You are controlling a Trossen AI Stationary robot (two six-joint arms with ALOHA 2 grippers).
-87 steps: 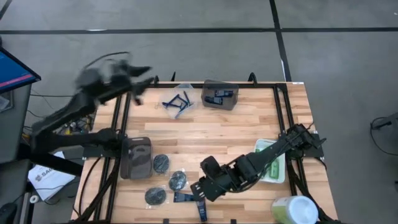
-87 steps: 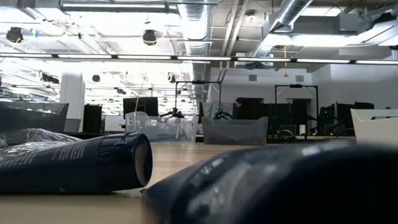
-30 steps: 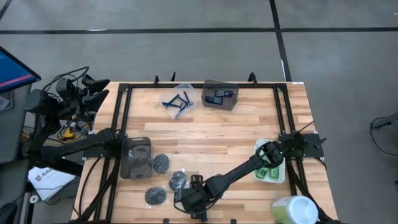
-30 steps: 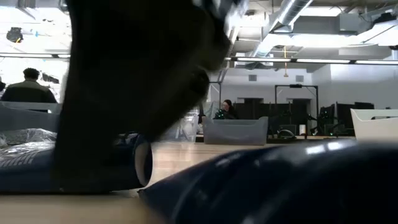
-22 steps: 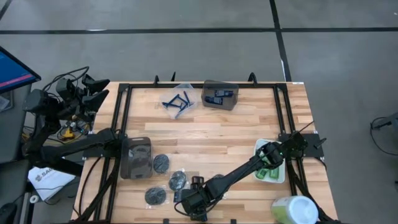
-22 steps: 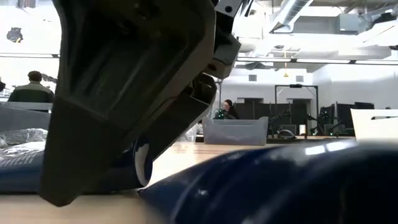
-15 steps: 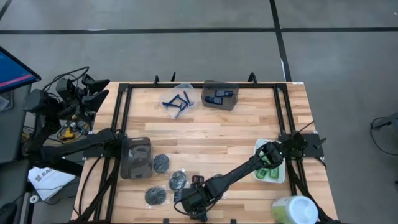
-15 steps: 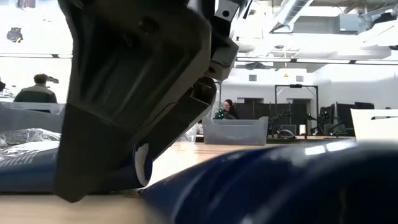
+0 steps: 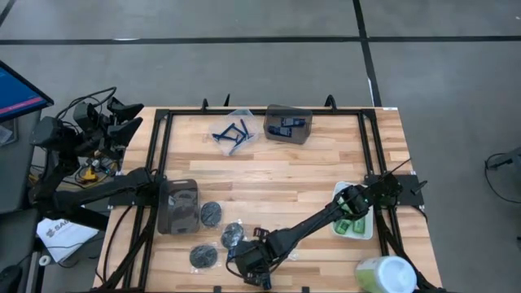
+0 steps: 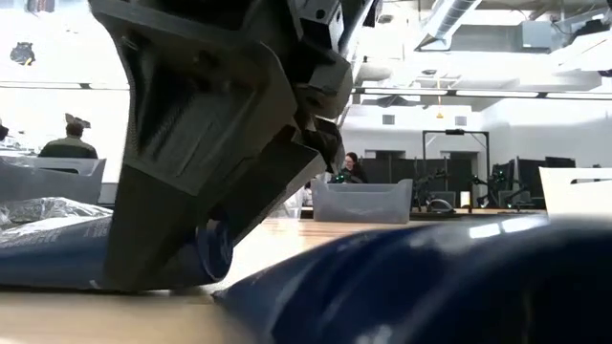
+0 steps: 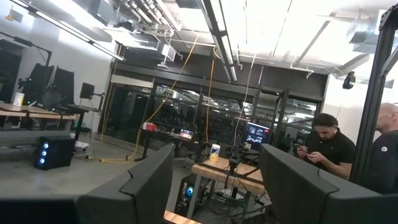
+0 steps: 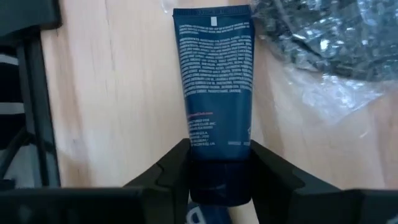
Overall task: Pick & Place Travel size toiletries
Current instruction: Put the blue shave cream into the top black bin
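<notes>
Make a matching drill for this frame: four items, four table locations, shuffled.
Items:
1. dark navy plastic tube
2. thin blue plastic razors
3. bright green mini bottles
4. round pale-green-topped tub

Places:
A. in the white rectangular tray at the right edge
B. near right corner of the table
C. far side, beside the grey bin
D. near edge, cap end between the right gripper jaws

Pairs: 1-D, 2-C, 3-A, 4-B
</notes>
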